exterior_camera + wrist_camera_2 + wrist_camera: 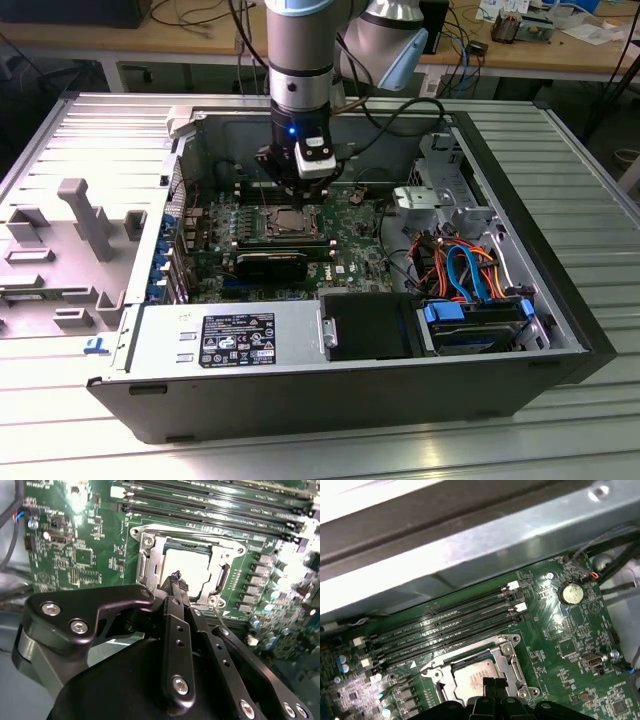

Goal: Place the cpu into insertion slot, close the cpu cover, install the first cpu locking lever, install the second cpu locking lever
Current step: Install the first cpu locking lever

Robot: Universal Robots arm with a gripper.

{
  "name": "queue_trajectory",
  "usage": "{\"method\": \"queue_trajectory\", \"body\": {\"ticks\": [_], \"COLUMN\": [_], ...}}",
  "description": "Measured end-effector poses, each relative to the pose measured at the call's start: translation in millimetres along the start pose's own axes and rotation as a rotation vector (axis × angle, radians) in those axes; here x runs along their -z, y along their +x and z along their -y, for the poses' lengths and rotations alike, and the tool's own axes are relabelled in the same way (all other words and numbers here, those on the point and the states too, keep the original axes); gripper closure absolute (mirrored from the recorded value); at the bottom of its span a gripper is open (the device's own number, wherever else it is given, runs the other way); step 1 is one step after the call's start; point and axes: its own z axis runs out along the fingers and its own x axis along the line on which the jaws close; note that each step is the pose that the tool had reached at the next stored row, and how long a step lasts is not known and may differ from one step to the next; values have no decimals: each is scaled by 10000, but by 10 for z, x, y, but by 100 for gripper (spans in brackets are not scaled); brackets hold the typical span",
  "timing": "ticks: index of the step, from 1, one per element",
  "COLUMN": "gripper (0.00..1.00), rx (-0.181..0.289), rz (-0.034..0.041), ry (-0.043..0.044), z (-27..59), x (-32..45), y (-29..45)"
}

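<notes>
- One gripper (pixel 176 578), fingers (pixel 174 594) closed together and empty, hovers over the cpu (pixel 190 562) framed by the cpu cover (pixel 148 562).
- We judge a misaimed push could slip off the frame, scraping the circuit board (pixel 90 535).

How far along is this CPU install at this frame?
Done: the cpu lies in the insertion slot, with the cpu cover down around it. In hand: nothing visible; the hand, shut, hovers over the cpu. Left: latching; a thin wire locking lever seems to stand free.
</notes>
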Motion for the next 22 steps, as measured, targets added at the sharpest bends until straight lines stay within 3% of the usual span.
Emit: {"method": "queue_trajectory", "body": {"ticks": [5, 15, 22], "gripper": [89, 89, 89], "rx": [1001, 3775, 3880], "rz": [21, 81, 84], "ry": [-34, -115, -118], "z": [0, 0, 0], "x": [-2, -4, -4], "y": [0, 0, 0]}}
